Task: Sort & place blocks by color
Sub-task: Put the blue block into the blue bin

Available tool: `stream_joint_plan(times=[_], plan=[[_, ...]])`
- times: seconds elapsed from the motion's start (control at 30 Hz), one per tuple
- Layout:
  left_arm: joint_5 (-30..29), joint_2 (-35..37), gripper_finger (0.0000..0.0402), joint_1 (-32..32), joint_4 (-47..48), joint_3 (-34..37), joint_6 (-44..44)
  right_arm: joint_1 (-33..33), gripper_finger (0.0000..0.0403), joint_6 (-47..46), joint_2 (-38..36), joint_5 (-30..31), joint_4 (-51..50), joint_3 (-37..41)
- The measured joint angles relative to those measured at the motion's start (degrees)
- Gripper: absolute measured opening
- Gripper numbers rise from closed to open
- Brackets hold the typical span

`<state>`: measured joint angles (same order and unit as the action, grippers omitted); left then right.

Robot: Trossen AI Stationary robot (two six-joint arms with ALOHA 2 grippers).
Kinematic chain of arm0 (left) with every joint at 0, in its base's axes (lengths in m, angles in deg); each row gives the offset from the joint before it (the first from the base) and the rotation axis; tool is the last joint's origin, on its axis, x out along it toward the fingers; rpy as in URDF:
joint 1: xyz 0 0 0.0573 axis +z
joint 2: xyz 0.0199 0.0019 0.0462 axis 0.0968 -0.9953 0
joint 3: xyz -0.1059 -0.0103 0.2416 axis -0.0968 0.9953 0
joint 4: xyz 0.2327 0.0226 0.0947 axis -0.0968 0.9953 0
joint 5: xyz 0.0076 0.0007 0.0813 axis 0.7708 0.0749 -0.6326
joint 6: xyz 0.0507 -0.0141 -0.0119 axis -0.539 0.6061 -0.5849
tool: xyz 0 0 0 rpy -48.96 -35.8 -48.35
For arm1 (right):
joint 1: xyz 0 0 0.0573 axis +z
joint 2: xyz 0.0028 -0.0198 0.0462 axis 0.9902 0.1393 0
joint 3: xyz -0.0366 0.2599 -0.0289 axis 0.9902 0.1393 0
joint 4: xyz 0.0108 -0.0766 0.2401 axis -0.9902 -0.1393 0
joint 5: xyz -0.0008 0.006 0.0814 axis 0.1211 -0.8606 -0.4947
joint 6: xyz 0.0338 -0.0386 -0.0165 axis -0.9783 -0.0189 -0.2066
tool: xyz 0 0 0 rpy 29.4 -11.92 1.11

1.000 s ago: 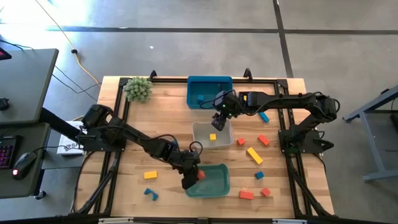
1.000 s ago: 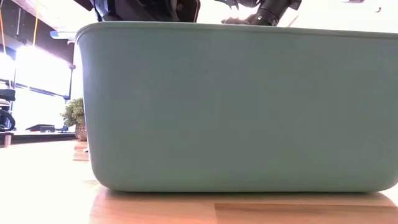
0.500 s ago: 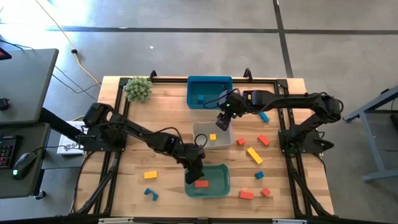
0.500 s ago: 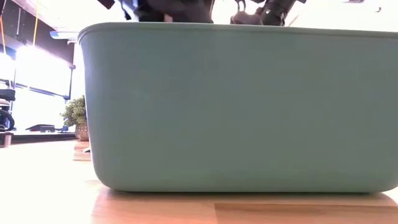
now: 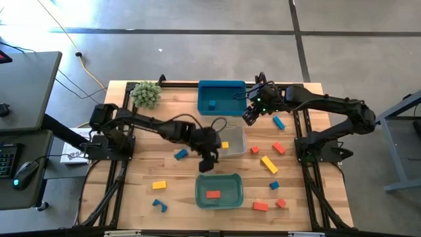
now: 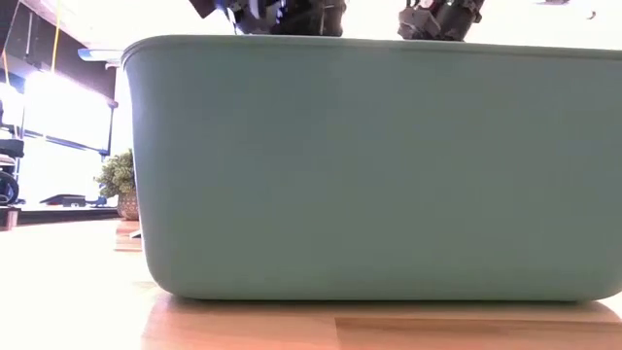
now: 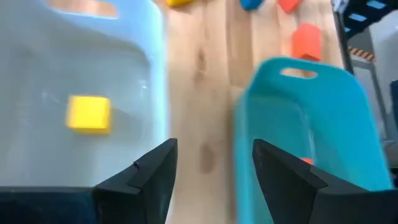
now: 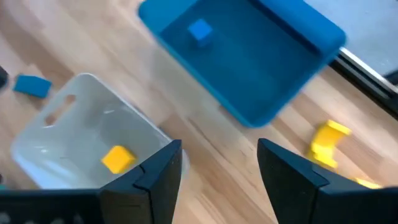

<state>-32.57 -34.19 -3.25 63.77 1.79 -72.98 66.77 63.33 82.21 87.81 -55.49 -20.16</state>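
Both grippers empty and spread above the bins; most blocks are left scattered on the wooden table [image 5: 164, 131].

The small solid-coloured blocks are judged light, rigid and smooth-faced, best pinched across two flat opposite sides; the long yellow bar [image 5: 269, 164] is best taken across its narrow width. One red block [image 5: 212, 194] lies in the teal plastic bin [image 5: 237, 197], one yellow cube [image 7: 89, 114] in the clear white bin [image 8: 46, 134], one blue cube [image 8: 199, 30] in the blue bin [image 8: 292, 68]. The left gripper [image 7: 211, 171] hangs between the white and teal bins, the right gripper [image 8: 217, 168] between the white and blue bins.
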Motion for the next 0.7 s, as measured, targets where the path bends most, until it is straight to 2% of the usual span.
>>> stream_joint_plan(times=[0.33,0.7], plan=[[-0.1,9.0,0.0197,9.0,7.9,0.1,-10.2,-5.3,0.0197,-4.1,-0.2,-0.1,-9.5,0.0],[-0.5,19.3,0.0197,16.7,12.7,0.0,-16.7,-11.3,0.0197,-6.9,1.4,-1.3,-17.4,0.0]])
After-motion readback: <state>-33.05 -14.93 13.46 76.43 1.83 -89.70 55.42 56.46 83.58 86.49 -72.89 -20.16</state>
